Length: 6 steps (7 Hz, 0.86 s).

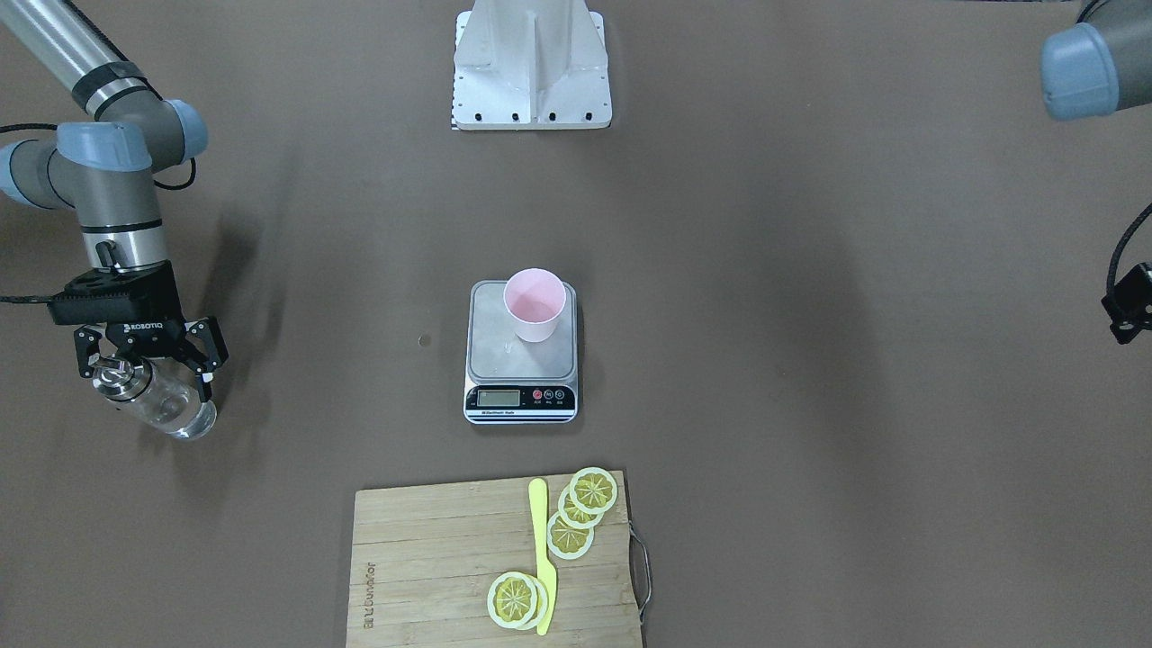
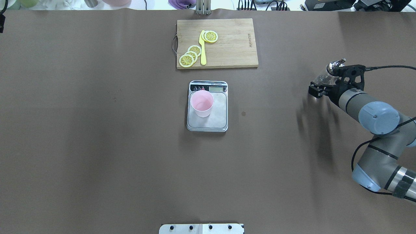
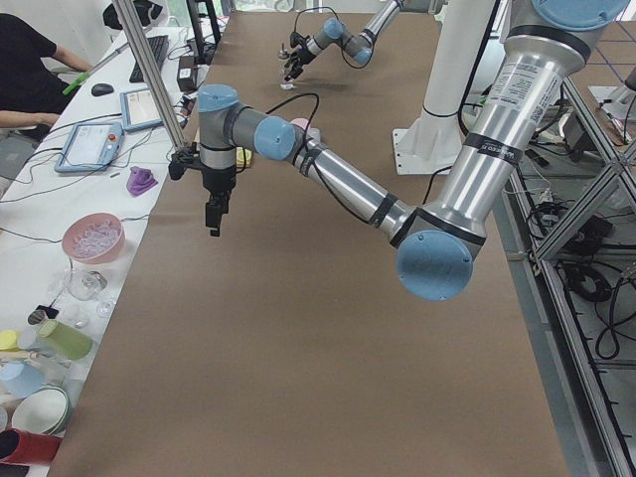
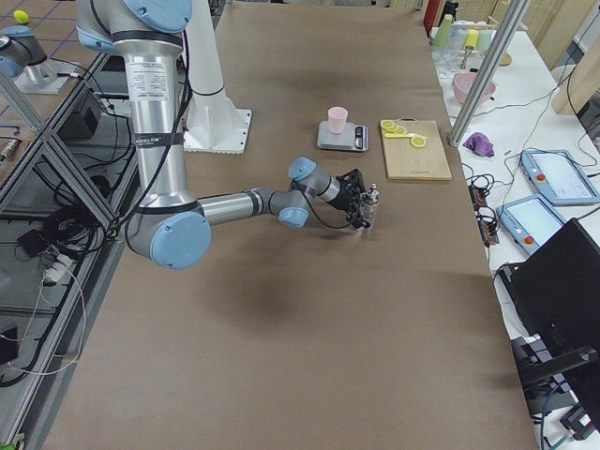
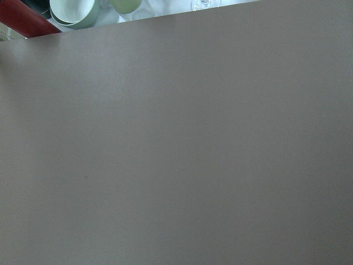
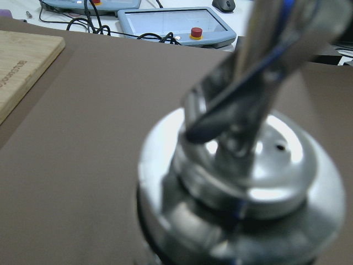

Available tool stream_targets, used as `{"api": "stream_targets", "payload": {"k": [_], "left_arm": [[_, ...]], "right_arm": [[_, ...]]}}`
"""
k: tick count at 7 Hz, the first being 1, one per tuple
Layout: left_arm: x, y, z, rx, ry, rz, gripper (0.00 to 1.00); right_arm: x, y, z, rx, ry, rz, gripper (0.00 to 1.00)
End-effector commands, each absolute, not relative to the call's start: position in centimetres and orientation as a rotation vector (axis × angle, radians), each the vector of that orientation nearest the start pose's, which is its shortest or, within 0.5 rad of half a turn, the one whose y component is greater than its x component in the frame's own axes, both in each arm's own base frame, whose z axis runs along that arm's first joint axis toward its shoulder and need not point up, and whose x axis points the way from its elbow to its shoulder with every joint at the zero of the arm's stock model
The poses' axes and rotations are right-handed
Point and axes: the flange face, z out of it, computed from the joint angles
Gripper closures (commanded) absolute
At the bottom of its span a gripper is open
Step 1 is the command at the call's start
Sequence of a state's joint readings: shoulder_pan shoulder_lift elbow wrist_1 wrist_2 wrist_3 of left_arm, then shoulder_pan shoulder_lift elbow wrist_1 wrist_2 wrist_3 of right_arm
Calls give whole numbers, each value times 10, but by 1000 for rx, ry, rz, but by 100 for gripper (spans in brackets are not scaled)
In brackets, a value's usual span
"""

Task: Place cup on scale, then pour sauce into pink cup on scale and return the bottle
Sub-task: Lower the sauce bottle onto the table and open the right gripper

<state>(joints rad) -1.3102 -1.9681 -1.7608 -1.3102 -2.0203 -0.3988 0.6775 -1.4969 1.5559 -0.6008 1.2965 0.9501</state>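
The pale pink cup (image 1: pixel 535 306) stands upright on the back left part of the scale's silver plate (image 1: pixel 522 360), also in the overhead view (image 2: pixel 201 103). The clear glass bottle (image 1: pixel 166 409) with its silver pourer cap (image 6: pixel 242 182) stands far off on the table on the robot's right side. Clear liquid shows in it. My right gripper (image 1: pixel 148 378) is open, its fingers spread wide on either side of the bottle's top (image 2: pixel 333 66). My left gripper (image 3: pixel 214 214) hangs above bare table on the far side; I cannot tell whether it is open.
A wooden cutting board (image 1: pixel 432 558) with lemon slices (image 1: pixel 592 490) and a yellow knife (image 1: pixel 543 558) lies beyond the scale. The white robot base (image 1: pixel 531 63) is at the robot's edge. Bowls and cups (image 5: pixel 71 11) stand past the table's left end.
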Motion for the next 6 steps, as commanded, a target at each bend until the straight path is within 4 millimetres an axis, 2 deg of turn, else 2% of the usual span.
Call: {"api": "stream_targets", "payload": {"k": [1,2,4,5,6], "left_arm": [[71,-616,391,158,525,-62,2],[71,-616,392,157,525,-62,2],[71,-614,393,157,524,-62,2],[71,-614,393,157,525,-62,2],[72,-614,392,158,525,-60,2]], "right_arm": [[-327,-444,528,785,-701,200,1],[-320,-414,525,757,-734,195,1],[-260,-360,493,712,-802,153,1],[-244,-347,467,662,-823,129,1],[-223,-353,433,604,-812,132,1]]}}
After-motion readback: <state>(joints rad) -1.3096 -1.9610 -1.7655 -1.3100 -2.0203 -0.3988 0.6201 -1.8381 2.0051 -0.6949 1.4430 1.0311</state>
